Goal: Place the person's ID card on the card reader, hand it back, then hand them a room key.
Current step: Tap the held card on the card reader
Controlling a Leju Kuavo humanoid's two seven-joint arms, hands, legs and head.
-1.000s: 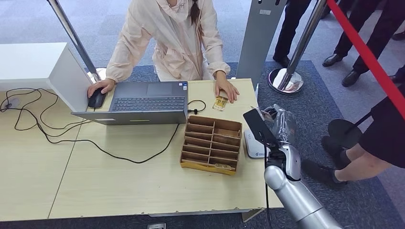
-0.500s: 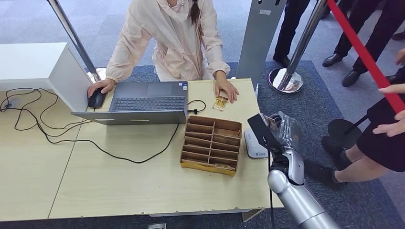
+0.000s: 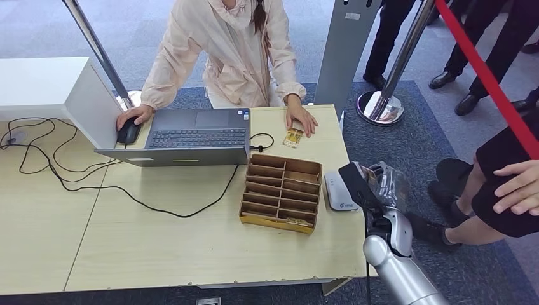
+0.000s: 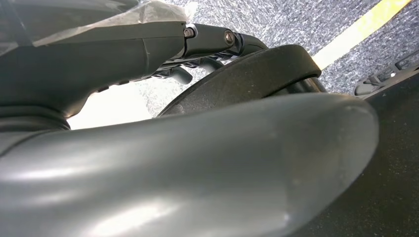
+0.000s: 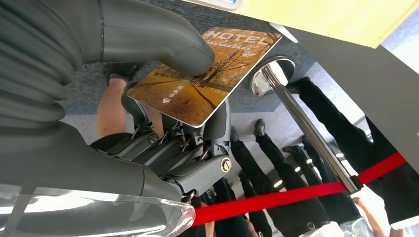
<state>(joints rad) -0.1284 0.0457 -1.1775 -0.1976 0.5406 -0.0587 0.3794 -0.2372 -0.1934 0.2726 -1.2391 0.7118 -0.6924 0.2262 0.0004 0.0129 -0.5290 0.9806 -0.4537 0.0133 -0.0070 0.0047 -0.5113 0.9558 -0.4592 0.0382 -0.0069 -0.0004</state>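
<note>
1. Room key (image 5: 207, 79): a hotel-printed card, pinched by your right robot hand (image 3: 381, 184) beyond the desk (image 3: 191, 254) edge.
2. Card reader (image 3: 340, 190): bare; ID step judged finished.
3. Outstanding: handover to a person's hand (image 3: 518, 187).
4. Left robot hand (image 4: 148, 49): open and still.

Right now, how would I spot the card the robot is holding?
Look past the wooden desk's right edge to the silver arm. Its robot hand pinches a hotel key card under the thumb: amber, printed with bare trees and "HOTEL", unlike the white card reader nearby.
</note>
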